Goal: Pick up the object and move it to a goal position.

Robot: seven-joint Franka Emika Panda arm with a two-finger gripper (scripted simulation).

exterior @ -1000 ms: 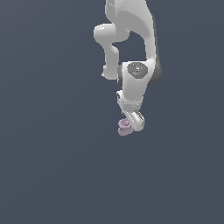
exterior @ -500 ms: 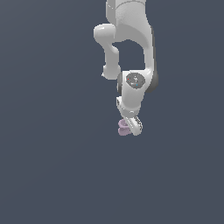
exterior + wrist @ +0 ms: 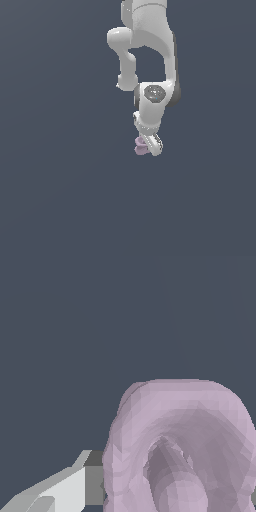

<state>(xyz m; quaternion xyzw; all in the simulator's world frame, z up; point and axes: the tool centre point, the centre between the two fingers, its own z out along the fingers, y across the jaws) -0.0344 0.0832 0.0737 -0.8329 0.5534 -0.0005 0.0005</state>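
Exterior view: white Panda arm (image 3: 150,60) reaches down from the top of frame over a plain dark grey-blue ground (image 3: 60,190), wrist bent, gripper (image 3: 148,145) at its lower end. The object (image 3: 140,145), a small pale lilac-pink spool-like piece, sits right at the gripper's tip, on its side toward the exterior view's left, touching or overlapping the fingers; too small here to see how the fingers meet it. Wrist view fills that in partly: the object (image 3: 180,448) is huge and close, a flared rim around a hollow with a short stem inside, and one white finger with a grey pad (image 3: 93,485) presses against its side. The opposite finger is hidden behind the object and mostly off frame, only a grey sliver at the edge. So the gripper looks clamped on the object, one contact clearly seen, the other not. Whether the object is lifted or resting on the ground can't be told from either view; no shadow or contact line readable. No brands, labels or writing anywhere; the wrist joint shows only a dark round cap (image 3: 154,92) in the exterior view.
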